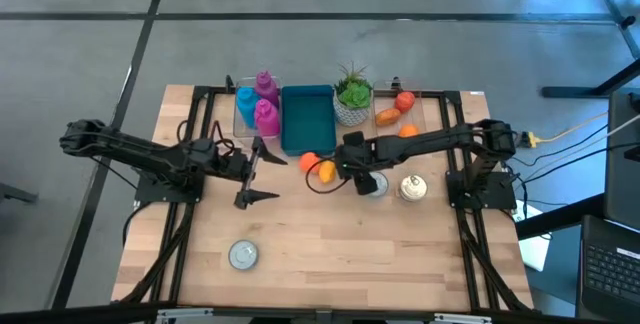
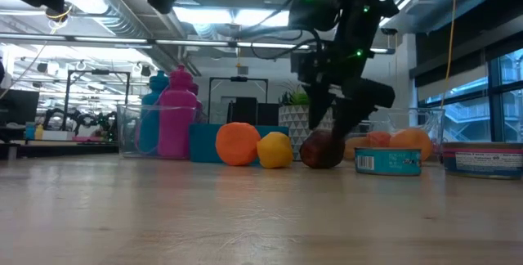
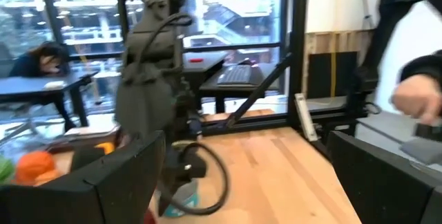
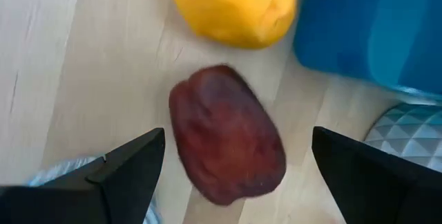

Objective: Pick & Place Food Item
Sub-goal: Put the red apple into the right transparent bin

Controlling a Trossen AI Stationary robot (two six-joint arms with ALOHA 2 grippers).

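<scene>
You are looking at the right gripper (image 4: 231, 175) hanging over a dark red food item (image 4: 224, 134), fingers spread wide on either side and gripping nothing. The item is lying on the table (image 1: 330, 244), just beside a yellow lemon (image 4: 235, 6) and near the blue tray (image 4: 373, 23). A tin can (image 2: 387, 161) is crowding its other side. The left gripper (image 1: 250, 174) is waiting, wide open and empty, well apart.

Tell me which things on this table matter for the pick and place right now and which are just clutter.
In play: dark red food item; right gripper, open above it; blue tray, a likely drop spot.

Lying about: lemon, orange, pink bottles, potted plant, tins, idle open left gripper.
</scene>
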